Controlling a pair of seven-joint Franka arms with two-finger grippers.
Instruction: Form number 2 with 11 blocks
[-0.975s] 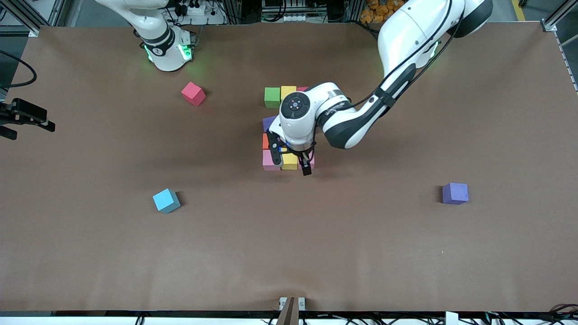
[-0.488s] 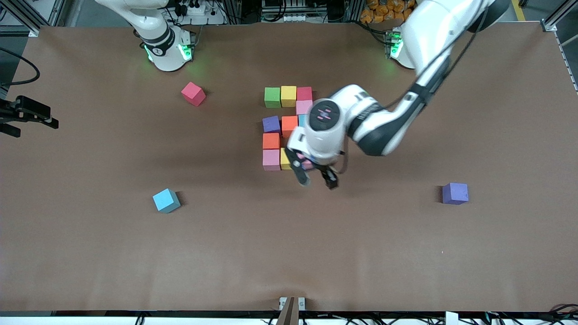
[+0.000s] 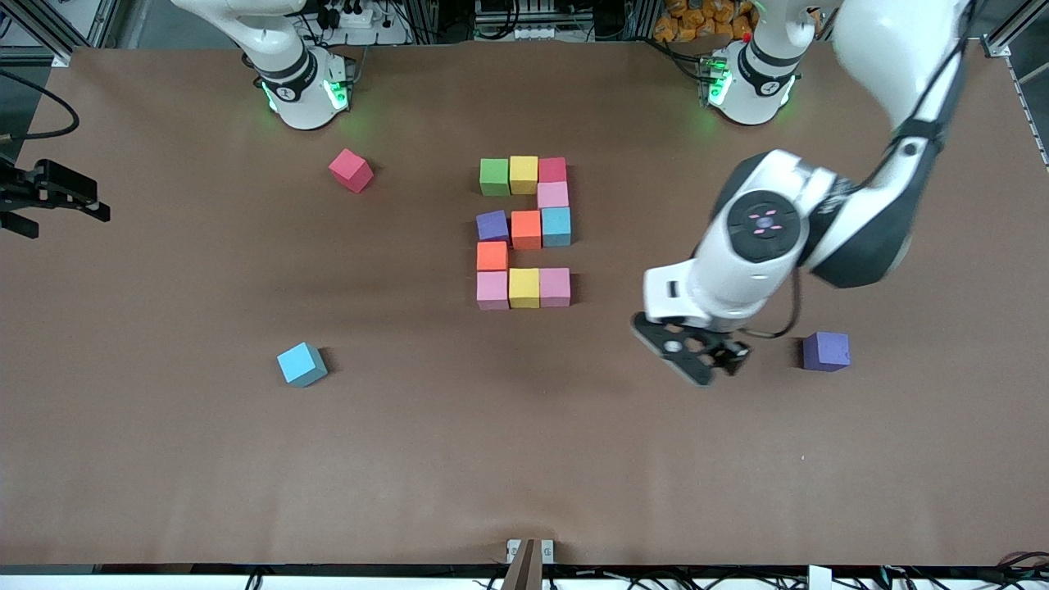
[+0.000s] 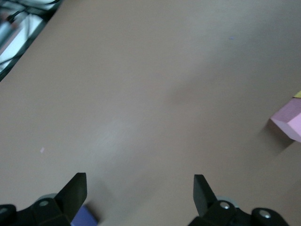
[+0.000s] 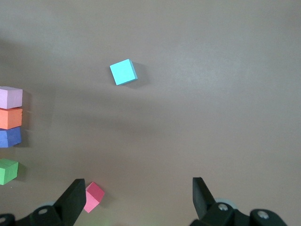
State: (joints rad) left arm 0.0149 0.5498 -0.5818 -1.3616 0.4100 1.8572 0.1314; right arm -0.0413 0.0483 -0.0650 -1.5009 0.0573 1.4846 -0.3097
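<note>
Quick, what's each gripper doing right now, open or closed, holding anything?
Left gripper: open, holding nothing, over bare table beside the loose purple block.
Right gripper: open, holding nothing; its arm waits.

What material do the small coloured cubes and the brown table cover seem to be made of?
The cubes, such as the loose light blue one, look like matte foam: flat colour, no shine, soft-looking edges. The brown table cover seems to be a dull paper or fabric sheet; faint creases show, but I cannot tell which.
</note>
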